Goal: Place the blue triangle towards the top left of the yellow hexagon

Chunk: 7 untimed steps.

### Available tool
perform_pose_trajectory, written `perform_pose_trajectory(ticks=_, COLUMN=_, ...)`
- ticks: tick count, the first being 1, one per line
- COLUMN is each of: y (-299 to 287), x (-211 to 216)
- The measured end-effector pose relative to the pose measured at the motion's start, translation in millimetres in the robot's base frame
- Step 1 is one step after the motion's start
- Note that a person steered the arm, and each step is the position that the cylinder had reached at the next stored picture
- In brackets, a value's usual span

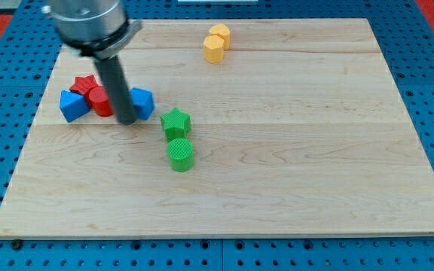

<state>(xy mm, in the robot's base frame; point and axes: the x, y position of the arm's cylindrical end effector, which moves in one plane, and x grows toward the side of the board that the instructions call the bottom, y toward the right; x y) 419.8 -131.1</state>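
Note:
My tip (126, 120) rests on the board at the left, touching or just in front of a blue block (142, 102) on its right; the rod hides part of that block, so its shape is unclear. A second blue block (71, 105) lies further left, angular in shape. Two yellow blocks sit at the view's top centre: a hexagon-like one (214, 49) and another (221, 34) just behind it, touching. My tip is far to the lower left of them.
A red star (84, 84) and a red cylinder (99, 101) sit between the two blue blocks. A green star (175, 123) and a green cylinder (180, 155) lie right of my tip. The wooden board (292, 150) lies on blue pegboard.

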Motion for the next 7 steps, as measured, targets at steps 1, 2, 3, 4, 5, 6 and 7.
perform_pose_trajectory(ticks=1, y=-7, x=-70)
perform_pose_trajectory(ticks=2, y=19, x=-90)
perform_pose_trajectory(ticks=3, y=-28, x=-48)
perform_pose_trajectory(ticks=4, y=21, x=-53)
perform_pose_trajectory(ticks=5, y=65, x=-115)
perform_pose_trajectory(ticks=6, y=76, x=-138)
perform_pose_trajectory(ticks=7, y=53, x=-56)
